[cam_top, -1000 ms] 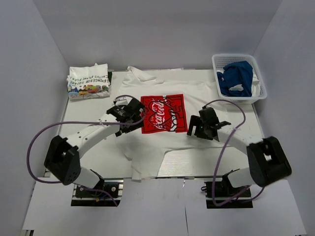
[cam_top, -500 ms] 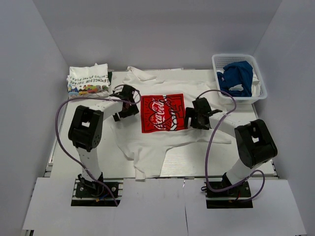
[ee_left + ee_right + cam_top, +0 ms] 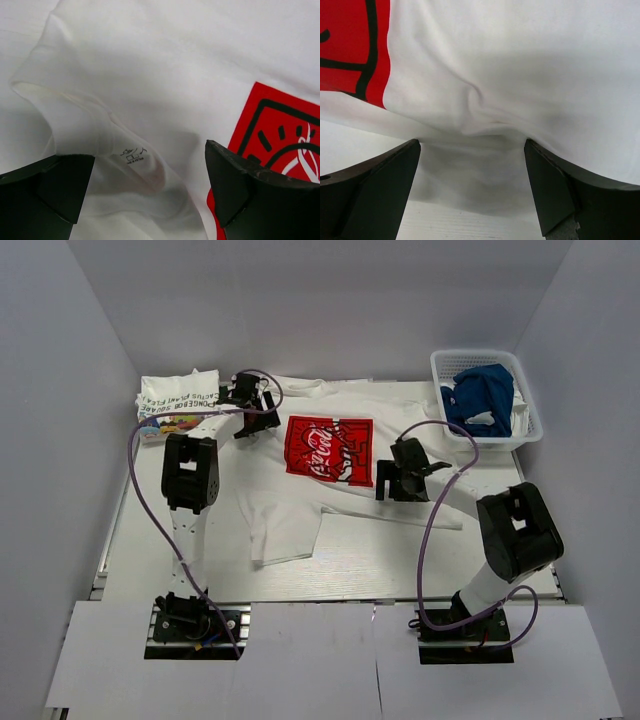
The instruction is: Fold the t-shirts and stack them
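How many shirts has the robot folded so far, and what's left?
One looks done: the cartoon-print shirt sits folded at the far left corner. The Coca-Cola shirt is in hand: it lies rumpled on the table, both arms' jaws open over it, gripping nothing. The blue shirt is still bunched in the basket, so it is left, and nothing is stacked yet.

Read white "Coca-Cola" script on the red square print [image 3: 328, 450] of the spread white t-shirt [image 3: 288, 528], near table centre in the top view. Read dark lettering, upside down, on the folded t-shirt [image 3: 180, 405] at 10 o'clock: "SPONGEBOB SQUARE" over "CACTUS PLANT FLEA", only partly legible. Noted a small grey neck stamp [image 3: 133, 155] in the left wrist view; wording too small to read.
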Tool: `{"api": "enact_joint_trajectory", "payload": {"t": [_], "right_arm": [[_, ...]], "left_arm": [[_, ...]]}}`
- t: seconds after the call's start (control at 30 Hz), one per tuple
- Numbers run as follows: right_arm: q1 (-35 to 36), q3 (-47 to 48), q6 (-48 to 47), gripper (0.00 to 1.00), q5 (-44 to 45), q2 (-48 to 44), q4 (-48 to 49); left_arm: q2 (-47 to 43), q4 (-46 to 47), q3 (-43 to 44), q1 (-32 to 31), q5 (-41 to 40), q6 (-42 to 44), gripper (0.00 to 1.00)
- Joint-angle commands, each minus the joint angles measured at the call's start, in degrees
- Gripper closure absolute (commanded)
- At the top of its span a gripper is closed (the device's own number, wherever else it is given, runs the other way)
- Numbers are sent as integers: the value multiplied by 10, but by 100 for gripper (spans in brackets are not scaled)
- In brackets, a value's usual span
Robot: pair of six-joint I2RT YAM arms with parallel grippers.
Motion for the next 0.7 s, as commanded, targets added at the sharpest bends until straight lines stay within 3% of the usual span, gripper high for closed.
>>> {"api": "enact_joint_trajectory", "payload": {"t": [0.0, 0.2, 0.3, 0.53, 0.57, 0.67], "right_arm": [[-3, 27, -11, 10, 20, -37, -12], [-12, 13, 64, 10, 22, -116, -37], [-21, -29, 96, 10, 22, -161, -43], [-50, -119, 123, 10, 24, -262, -48], [-59, -133, 123, 10, 14, -272, -54], [-71, -140, 116, 10, 10, -291, -71]], "left_arm": [[-21, 0, 4, -1, 71, 39, 0], [-180, -42, -46, -7, 47, 31, 0], [-261, -87, -132, -13, 42, -6, 0], [-571, -46, -556, -18, 135, -149, 0], [-632, -40, -589, -24, 135, -167, 0], [-707, -68, -673, -30, 154, -172, 0]]}}
